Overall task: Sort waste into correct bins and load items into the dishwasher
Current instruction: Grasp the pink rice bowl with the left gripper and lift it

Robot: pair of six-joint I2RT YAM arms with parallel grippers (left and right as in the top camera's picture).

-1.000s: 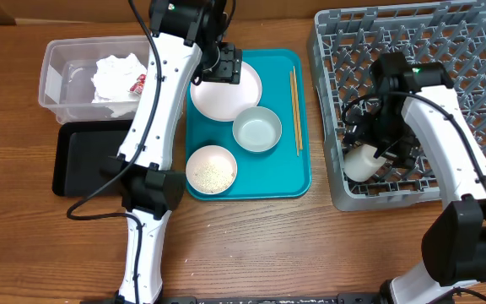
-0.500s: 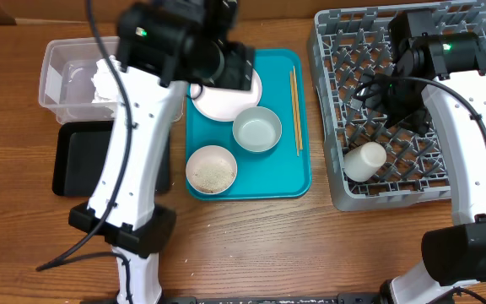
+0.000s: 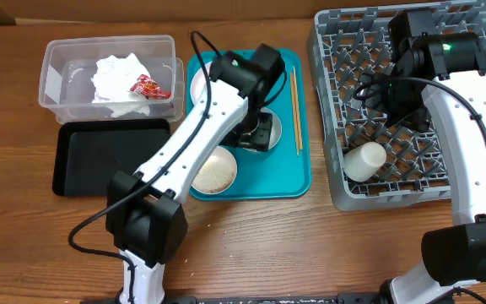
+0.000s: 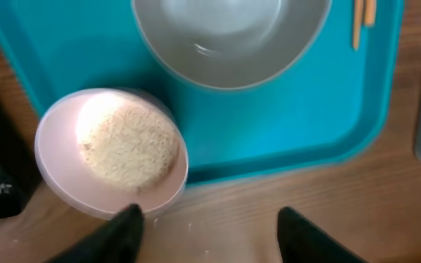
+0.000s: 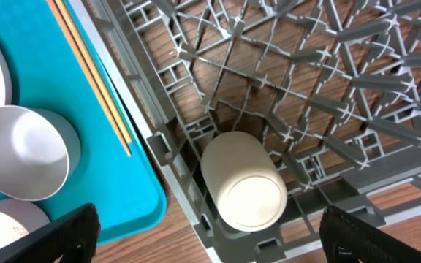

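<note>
Counter (image 3: 24, 245) contents, by station.

Waste bins, left: clear plastic tub (image 3: 53, 59) holds a crumpled paper napkin (image 3: 115, 74) with the red-and-white wrapper (image 3: 147, 85) on top, so the dry waste reads as sorted. Black tray (image 3: 91, 160) sits just in front of the tub with nothing visible in it; likely meant for the food waste.

Teal serving tray (image 3: 285, 173), centre: small white bowl (image 4: 112, 153) at front left, rice grains (image 4: 126, 142) heaped inside, not yet emptied. Blue-grey bowl (image 4: 229, 36) just behind it, empty. Chopsticks (image 3: 295, 110) lie paired along the tray's right side. White plate (image 3: 199, 89) at the back.

Left gripper (image 4: 210, 215): jaws apart with nothing between them, held above the two bowls and touching neither; judged to be lining up on one of them.

Grey dish rack (image 3: 336, 51), right: white cup (image 5: 243, 183) stands upside down among the pegs at the front left corner.

Right gripper (image 5: 209, 215): jaws spread wide and empty, raised above the cup and clear of it.

Obscured: from overhead the left arm covers most of the plate and nearly all of the blue-grey bowl. The left wrist view is blurred, with bowl and chopsticks cut off at its top edge. Stray rice on the tray cannot be told. The cup's mouth is not visible.
</note>
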